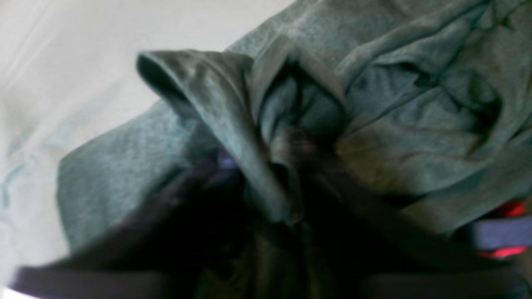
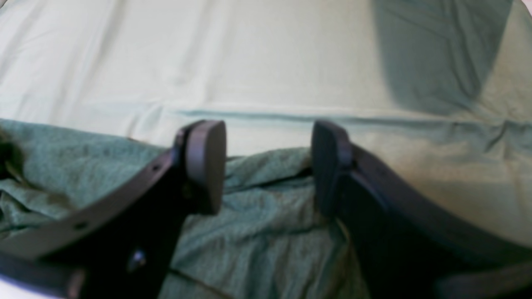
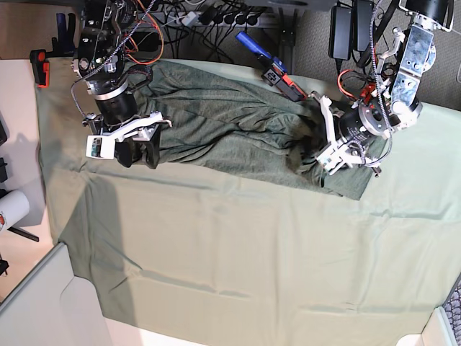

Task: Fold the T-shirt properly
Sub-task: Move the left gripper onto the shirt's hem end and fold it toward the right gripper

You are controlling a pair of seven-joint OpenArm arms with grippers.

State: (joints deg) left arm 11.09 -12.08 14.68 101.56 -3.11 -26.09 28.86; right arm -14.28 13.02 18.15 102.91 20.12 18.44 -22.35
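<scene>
Item: T-shirt (image 3: 230,133). Dark olive-green knit, wrinkled, lying bunched across the far side of the desk, stretched from the right gripper to the left gripper. It rests on a pale mint-green tablecloth (image 3: 252,245) that covers the desk; the near part of the cloth carries nothing.

Item: right gripper (image 2: 268,166). Stands at the shirt's end on the base view's left. Its jaws are clearly apart, with a wide gap between the two pads. Nothing sits between them; the shirt's edge and the tablecloth show through the gap, lower down. Whether the pads touch the fabric cannot be told.

Item: left gripper (image 3: 338,140). Stands at the shirt's opposite end, on the base view's right, down in a heap of folds. The wrist view is blurred and dark at the fingers; a raised ridge of shirt fabric (image 1: 232,137) stands up between them. Whether the jaws are apart or clamped on this fold cannot be told.

Item: cables and power strips (image 3: 216,14). Lie beyond the desk's far edge.

Item: white cylinder (image 3: 11,209). Stands off the desk, at the base view's left edge.
</scene>
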